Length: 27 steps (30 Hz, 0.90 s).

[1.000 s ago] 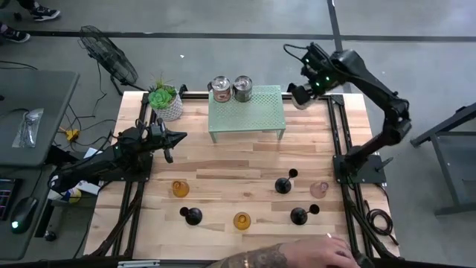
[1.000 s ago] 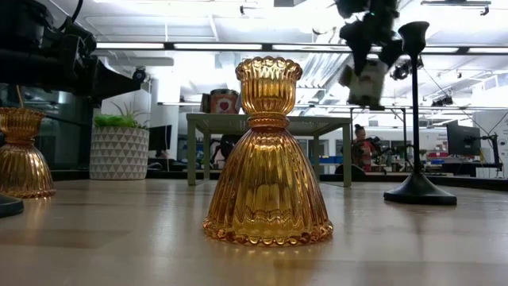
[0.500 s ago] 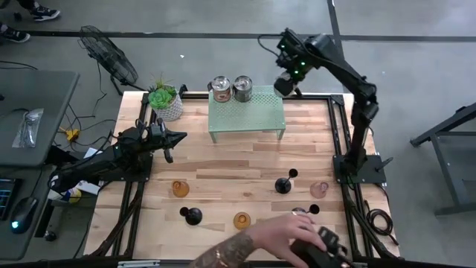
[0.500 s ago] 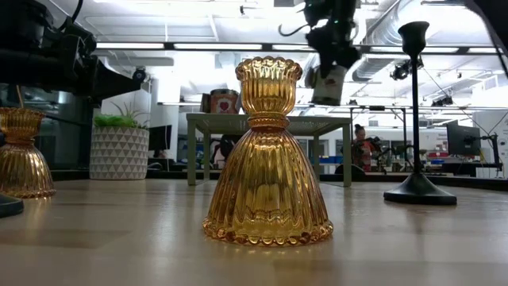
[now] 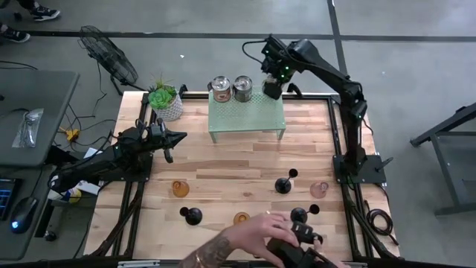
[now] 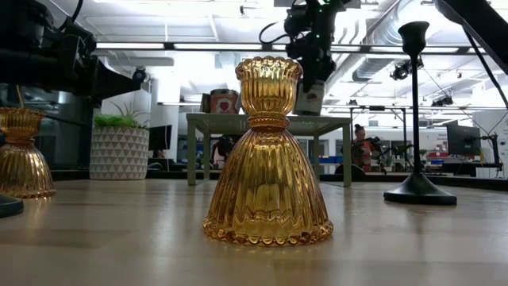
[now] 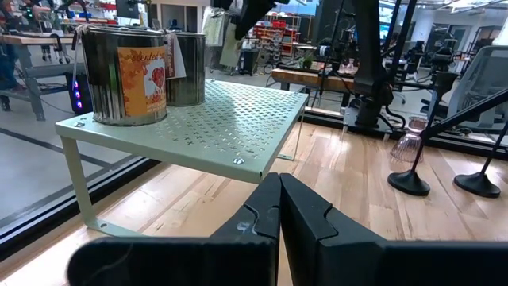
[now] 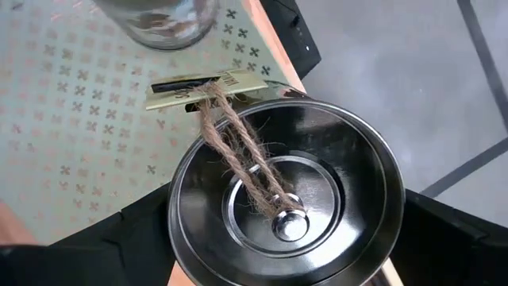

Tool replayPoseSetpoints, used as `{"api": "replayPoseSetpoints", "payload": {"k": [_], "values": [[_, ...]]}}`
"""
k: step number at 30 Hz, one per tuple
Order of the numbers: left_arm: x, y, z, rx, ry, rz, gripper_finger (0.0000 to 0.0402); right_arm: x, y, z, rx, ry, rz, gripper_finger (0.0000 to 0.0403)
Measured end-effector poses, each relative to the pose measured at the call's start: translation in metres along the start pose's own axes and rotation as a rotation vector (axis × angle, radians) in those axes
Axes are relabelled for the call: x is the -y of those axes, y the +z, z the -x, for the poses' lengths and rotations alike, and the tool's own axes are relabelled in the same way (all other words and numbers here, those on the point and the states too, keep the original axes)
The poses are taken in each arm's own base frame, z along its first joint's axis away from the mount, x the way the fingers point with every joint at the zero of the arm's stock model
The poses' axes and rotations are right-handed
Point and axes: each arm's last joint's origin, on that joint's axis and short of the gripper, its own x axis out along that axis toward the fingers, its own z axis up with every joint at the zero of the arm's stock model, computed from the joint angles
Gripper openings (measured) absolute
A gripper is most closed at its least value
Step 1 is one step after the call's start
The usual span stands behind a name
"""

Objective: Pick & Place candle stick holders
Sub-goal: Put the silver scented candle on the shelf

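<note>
The right gripper [image 5: 272, 86], jaws spread wide around a silver cup [image 8: 279, 199], has swung in over the green shelf [image 5: 249, 112] beside two cups already there, so release looks close, while the left gripper [image 5: 178, 137] rests closed and a person's hand [image 5: 256, 234] has reached across the bench [image 5: 223, 167].

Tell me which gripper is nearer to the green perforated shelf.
Right. The right gripper, holding a silver cup, hangs at the green perforated shelf's back right corner; the left gripper waits shut, clearly off its left side.
</note>
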Motion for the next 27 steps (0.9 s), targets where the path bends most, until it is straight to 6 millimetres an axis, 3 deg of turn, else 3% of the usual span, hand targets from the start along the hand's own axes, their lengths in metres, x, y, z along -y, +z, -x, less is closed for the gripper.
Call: {"api": "replayPoseSetpoints", "payload": {"k": [15,27], "values": [[0.0,0.0,0.0,0.0,0.0,0.0,0.0,-0.008,0.01,-0.02,-0.014,-0.001,0.044,0.0351],[0.0,0.0,0.0,0.0,0.0,0.0,0.0,-0.011,0.009,-0.023,-0.031,0.03,0.034,0.0351]]}}
